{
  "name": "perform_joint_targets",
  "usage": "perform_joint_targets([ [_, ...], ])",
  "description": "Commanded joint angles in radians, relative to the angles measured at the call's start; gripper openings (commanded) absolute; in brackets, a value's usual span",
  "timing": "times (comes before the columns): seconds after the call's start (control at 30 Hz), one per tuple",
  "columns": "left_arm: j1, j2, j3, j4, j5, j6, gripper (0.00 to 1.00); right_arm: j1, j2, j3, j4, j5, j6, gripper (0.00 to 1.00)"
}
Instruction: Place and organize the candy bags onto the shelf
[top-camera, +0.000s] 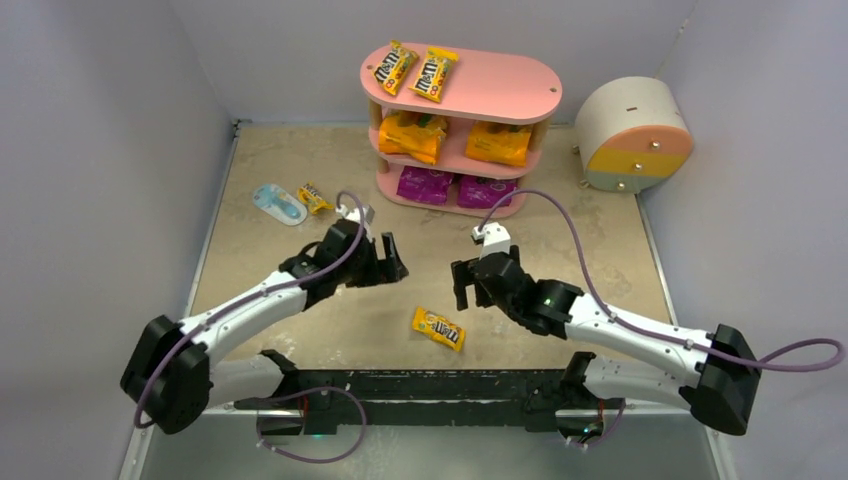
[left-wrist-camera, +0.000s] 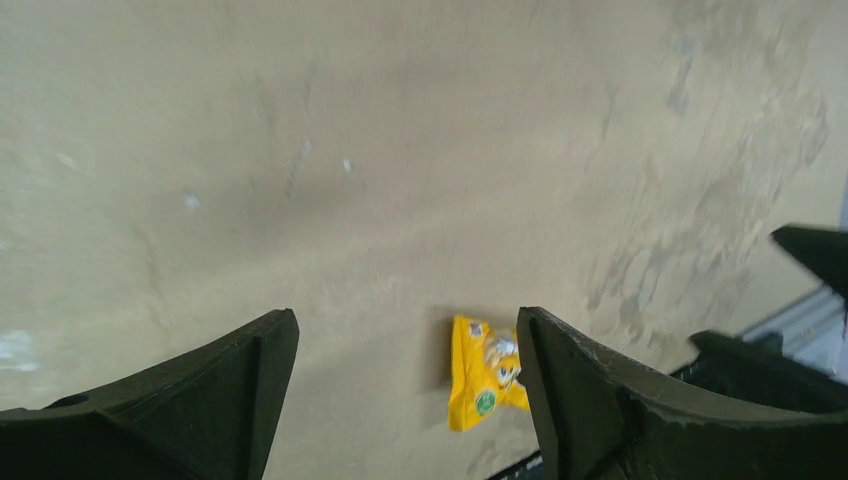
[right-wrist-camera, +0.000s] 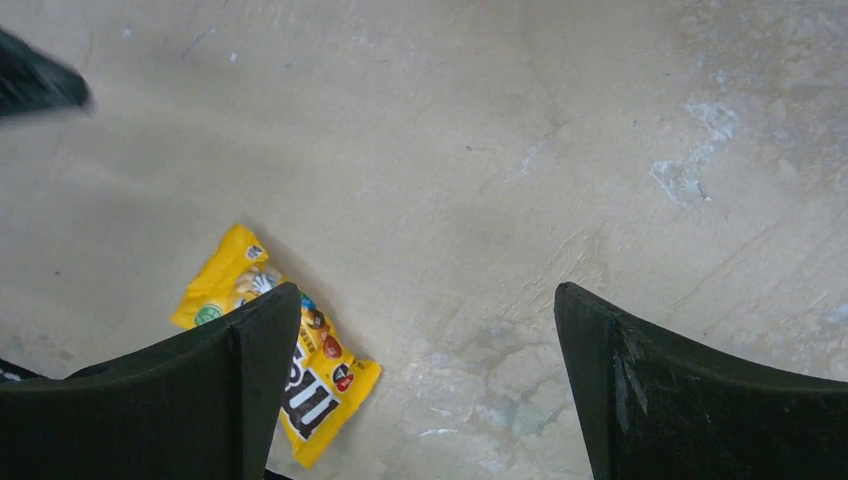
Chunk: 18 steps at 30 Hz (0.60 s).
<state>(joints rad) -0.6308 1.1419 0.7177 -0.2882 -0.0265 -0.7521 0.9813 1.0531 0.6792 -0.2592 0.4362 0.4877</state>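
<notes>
The pink shelf (top-camera: 500, 95) stands at the back. Two yellow M&M's packets (top-camera: 414, 72) lie on its top board, two orange bags (top-camera: 455, 140) on the middle board, two purple bags (top-camera: 456, 188) on the bottom board. One yellow packet (top-camera: 438, 328) lies on the table near the front; it also shows in the left wrist view (left-wrist-camera: 482, 380) and the right wrist view (right-wrist-camera: 300, 370). Another yellow packet (top-camera: 314, 197) lies at the left. My left gripper (top-camera: 392, 258) and right gripper (top-camera: 462, 284) are open and empty, above the table on either side of the near packet.
A flat light-blue-and-white item (top-camera: 279, 203) lies beside the left packet. A round cream drawer unit (top-camera: 632, 135) stands at the back right. Grey walls close in the table on three sides. The black arm mount (top-camera: 430, 385) runs along the near edge.
</notes>
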Motion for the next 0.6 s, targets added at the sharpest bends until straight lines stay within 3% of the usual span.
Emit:
perform_joint_targets([
  [0.0, -0.003, 0.109, -0.105, 0.248, 0.329, -0.066, 0.82, 0.000, -0.062, -0.001, 0.009, 0.084, 0.104, 0.98],
  [0.17, -0.012, 0.241, -0.176, 0.431, 0.471, -0.146, 0.75, 0.000, -0.151, -0.039, 0.043, 0.150, 0.112, 0.98],
  [0.37, -0.061, 0.273, -0.250, 0.506, 0.486, -0.225, 0.72, 0.000, -0.205, -0.068, 0.065, 0.197, 0.103, 0.98],
  [0.5, -0.103, 0.336, -0.235, 0.460, 0.463, -0.252, 0.56, 0.000, -0.205, -0.081, 0.077, 0.229, 0.124, 0.98],
  [0.57, -0.117, 0.348, -0.251, 0.481, 0.437, -0.275, 0.53, 0.000, -0.205, -0.085, 0.080, 0.234, 0.131, 0.98],
])
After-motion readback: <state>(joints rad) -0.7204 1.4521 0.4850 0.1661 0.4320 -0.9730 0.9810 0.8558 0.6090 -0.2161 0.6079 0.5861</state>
